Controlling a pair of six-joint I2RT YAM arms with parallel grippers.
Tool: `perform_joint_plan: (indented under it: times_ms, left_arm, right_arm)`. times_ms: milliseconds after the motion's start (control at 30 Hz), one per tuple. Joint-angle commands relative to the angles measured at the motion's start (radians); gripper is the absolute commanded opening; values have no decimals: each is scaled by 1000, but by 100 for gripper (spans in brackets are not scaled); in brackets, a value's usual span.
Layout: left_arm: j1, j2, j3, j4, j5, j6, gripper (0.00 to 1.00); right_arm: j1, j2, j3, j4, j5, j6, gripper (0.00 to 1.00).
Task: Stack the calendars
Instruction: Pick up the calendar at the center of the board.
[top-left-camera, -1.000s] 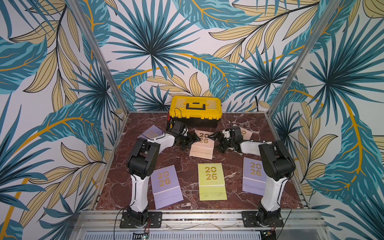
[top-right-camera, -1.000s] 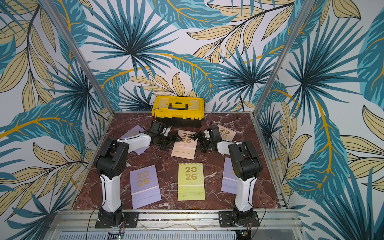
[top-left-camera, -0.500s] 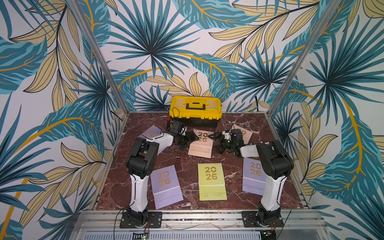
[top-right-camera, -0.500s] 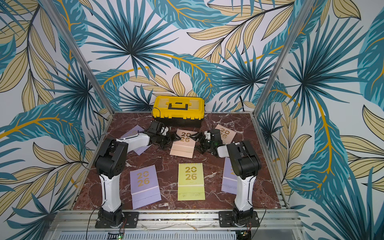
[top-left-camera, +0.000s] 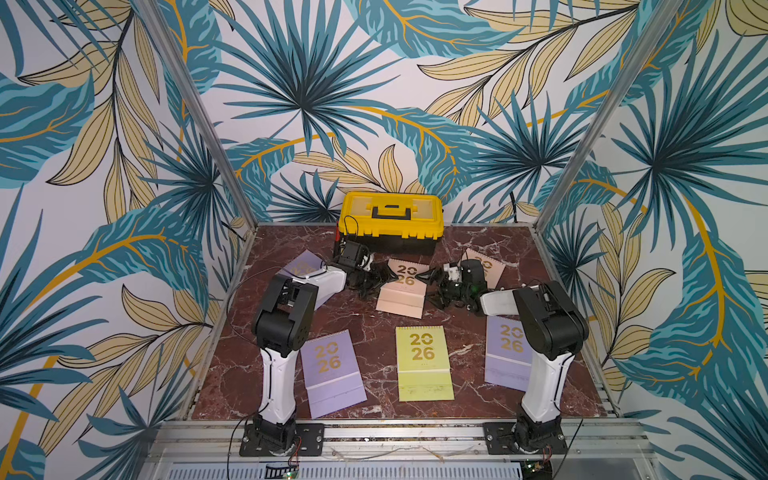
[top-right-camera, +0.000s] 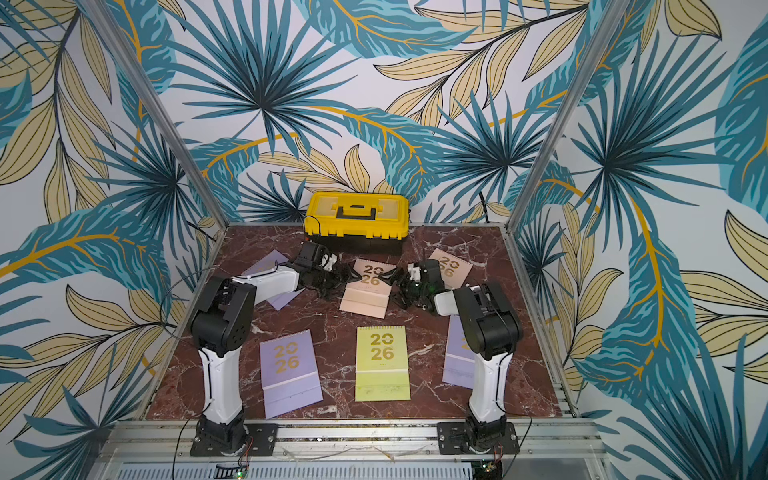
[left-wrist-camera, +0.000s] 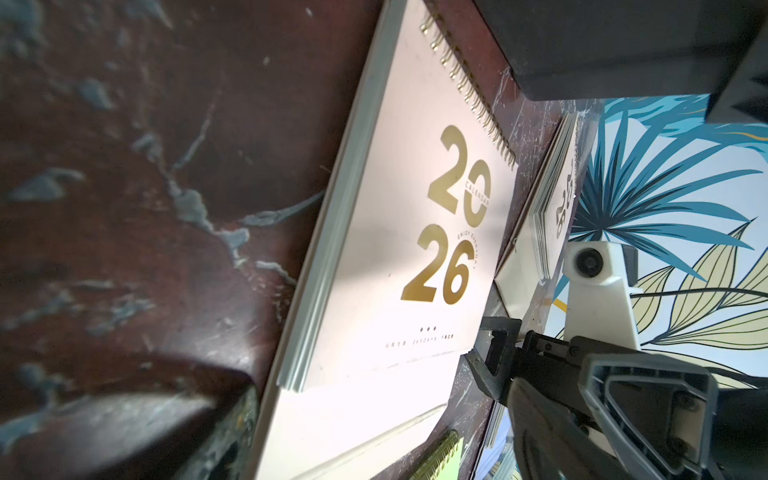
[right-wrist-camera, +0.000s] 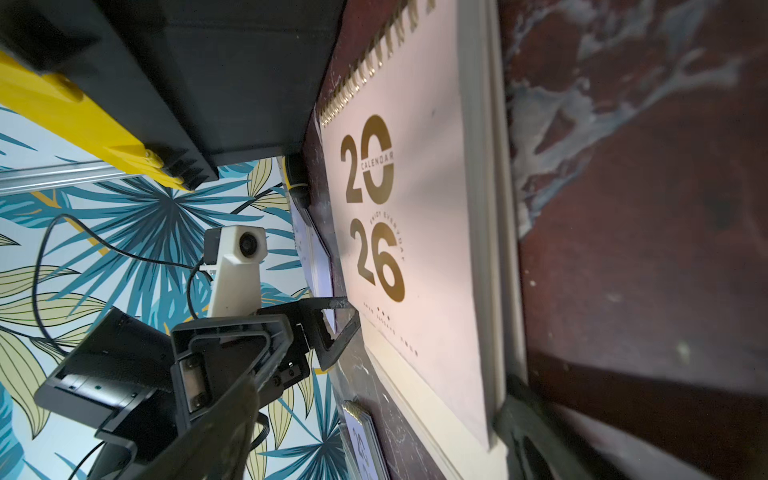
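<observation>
The left fingers (top-left-camera: 380, 276) are standing wide apart and holding nothing. One tip is sitting at the left side edge of the middle pink calendar (top-left-camera: 401, 291). The right wrist view is showing that tip (right-wrist-camera: 332, 328) right against the edge of the cover (right-wrist-camera: 415, 249), though I cannot tell whether it is truly touching. The right fingers (top-left-camera: 428, 277) are spreading just as wide on the opposite side, also gripping nothing. In the left wrist view one of them (left-wrist-camera: 494, 353) is meeting the calendar's (left-wrist-camera: 395, 249) other side edge, low on the cover.

Between the two arms, this calendar is lying flat on the worktop (top-left-camera: 374, 316). Its gold spiral is pointing toward the yellow toolbox (top-left-camera: 390, 216) standing just behind it at the back wall.

A second pink calendar (top-left-camera: 492, 266) is lying at the back right, partly hidden behind the right wrist. A back lilac calendar (top-left-camera: 301, 262) is lying at the back left, partly under the left arm. Nearer the front edge, three more are lying in a row: a front left lilac calendar (top-left-camera: 332, 374), a green calendar (top-left-camera: 424, 361) in the middle, and a front right lilac calendar (top-left-camera: 505, 353) partly covered by the right arm. All six are lying singly, each apart from the others.
</observation>
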Motion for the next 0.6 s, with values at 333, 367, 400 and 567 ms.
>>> perform_joint_plan:
  times_ms: [333, 367, 400, 567]
  left_arm:
    - [-1, -1, 5, 49, 87, -27, 77]
    - [0, -2, 4, 48, 87, -28, 75]
    - [2, -5, 3, 49, 84, -28, 73]
    - [4, -11, -17, 93, 86, -53, 58]
  right_arm:
    - [10, 8, -52, 125, -33, 64, 91]
    - [10, 4, -49, 107, -32, 53, 91]
    - [10, 0, -45, 84, -29, 41, 91]
    - [10, -19, -41, 15, -20, -1, 91]
